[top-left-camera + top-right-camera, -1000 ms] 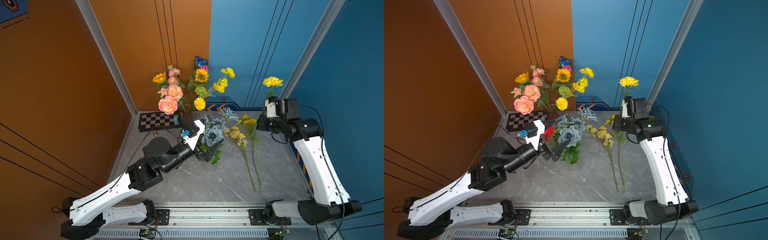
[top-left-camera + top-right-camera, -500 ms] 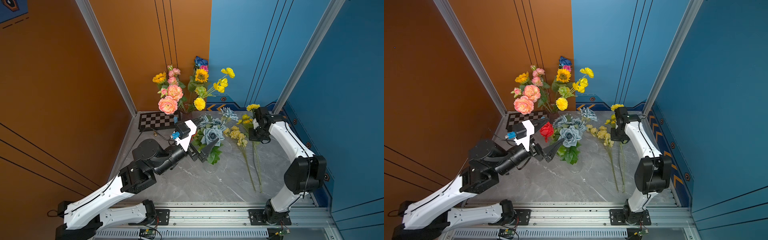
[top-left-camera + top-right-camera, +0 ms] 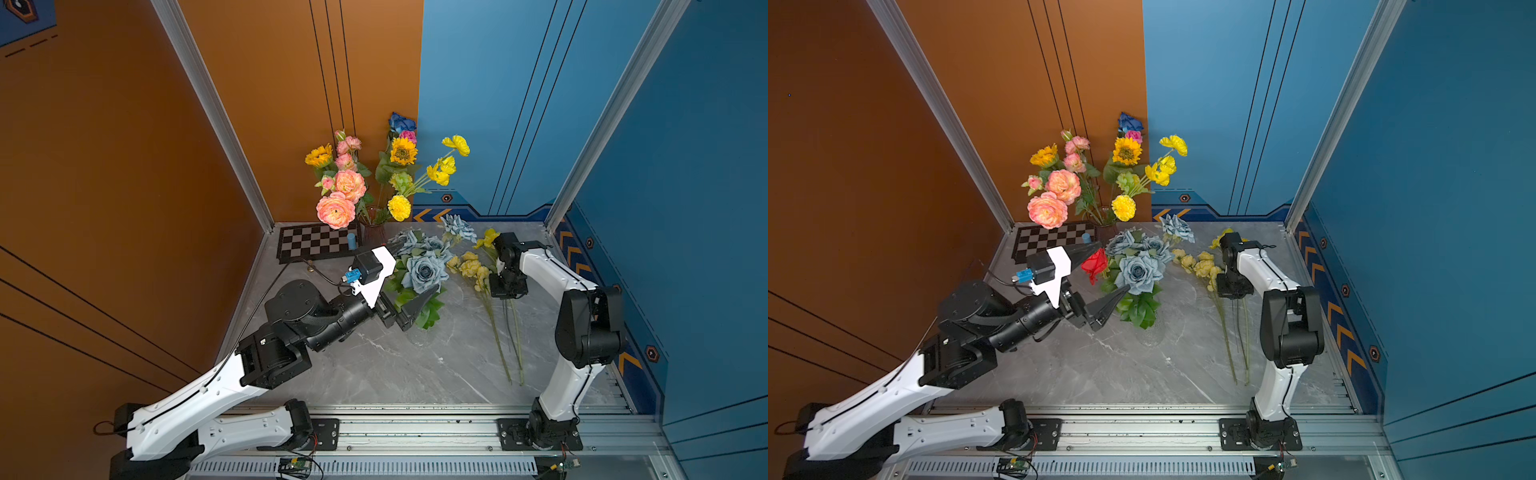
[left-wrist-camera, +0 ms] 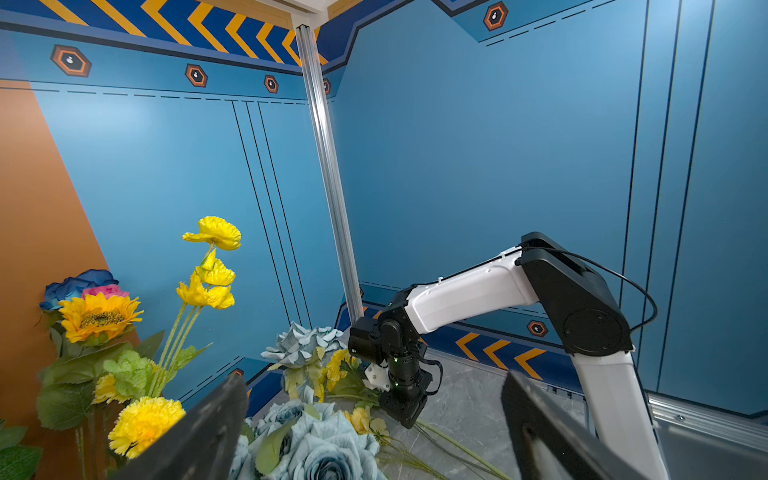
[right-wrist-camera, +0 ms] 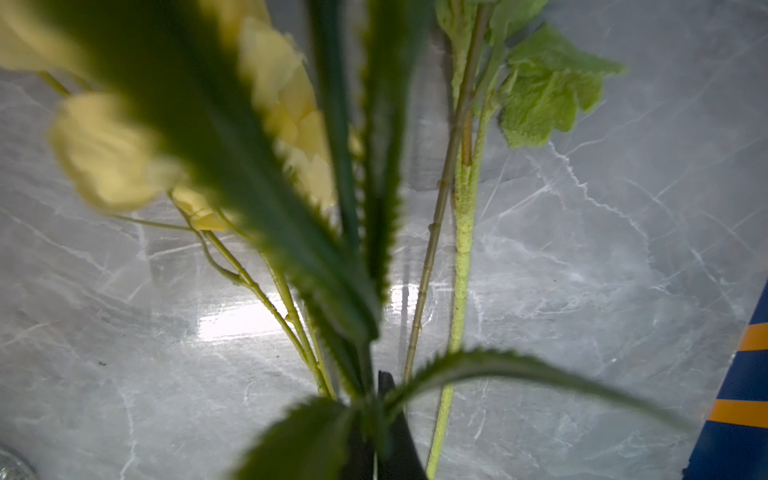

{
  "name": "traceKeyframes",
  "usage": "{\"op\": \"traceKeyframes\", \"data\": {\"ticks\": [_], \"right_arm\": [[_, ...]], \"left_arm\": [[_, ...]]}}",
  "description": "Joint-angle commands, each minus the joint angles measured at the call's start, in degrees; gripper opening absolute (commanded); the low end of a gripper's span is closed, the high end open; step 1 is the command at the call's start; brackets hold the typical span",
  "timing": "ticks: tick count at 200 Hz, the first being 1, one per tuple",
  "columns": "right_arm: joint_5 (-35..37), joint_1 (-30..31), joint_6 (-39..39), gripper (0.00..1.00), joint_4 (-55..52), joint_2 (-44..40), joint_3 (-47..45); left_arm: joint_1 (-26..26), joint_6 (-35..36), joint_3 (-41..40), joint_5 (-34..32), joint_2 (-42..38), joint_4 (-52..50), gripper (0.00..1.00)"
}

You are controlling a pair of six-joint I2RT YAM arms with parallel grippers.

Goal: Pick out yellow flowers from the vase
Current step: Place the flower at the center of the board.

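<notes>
The right pincer (image 5: 384, 388) is pictured pressed together on the dark green stem of a yellow flower (image 3: 489, 237), held low over the marble tabletop (image 3: 395, 374). The bloom is seen just beside the wrist behind the pincer. Close alongside this pincer, pale-yellow rose clusters (image 3: 469, 266) are laid flat on the tabletop, with their long stems stretched back toward the arm's base. The left pincer (image 3: 417, 268) is shown spread wide. Grey-blue roses (image 3: 1138, 270) are framed between its jaws, and a red rose (image 3: 1096, 262) is tucked just beside one jaw. Beyond its tips, sunflowers (image 3: 403, 151), poppies (image 3: 446, 168) and a pompom (image 3: 399, 207) are left standing in the vase (image 3: 373, 235).
</notes>
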Motion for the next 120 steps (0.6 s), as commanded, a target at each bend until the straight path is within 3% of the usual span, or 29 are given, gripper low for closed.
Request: {"op": "traceKeyframes", "data": {"ticks": [1, 44, 120], "right_arm": [[2.23, 0.27, -0.44, 0.01, 1.97, 1.13, -1.86], [2.16, 0.27, -0.44, 0.12, 3.84, 2.02, -3.9], [0.6, 0.27, 0.16, 0.63, 5.96, -0.33, -6.02]], "left_arm": [[-0.15, -1.28, -0.74, 3.08, -0.3, -0.95, 0.98], [-2.22, -1.47, -1.54, 3.7, 0.46, -3.18, 0.98], [-6.51, -0.82, -2.07, 1.21, 1.9, -6.12, 0.98]]}}
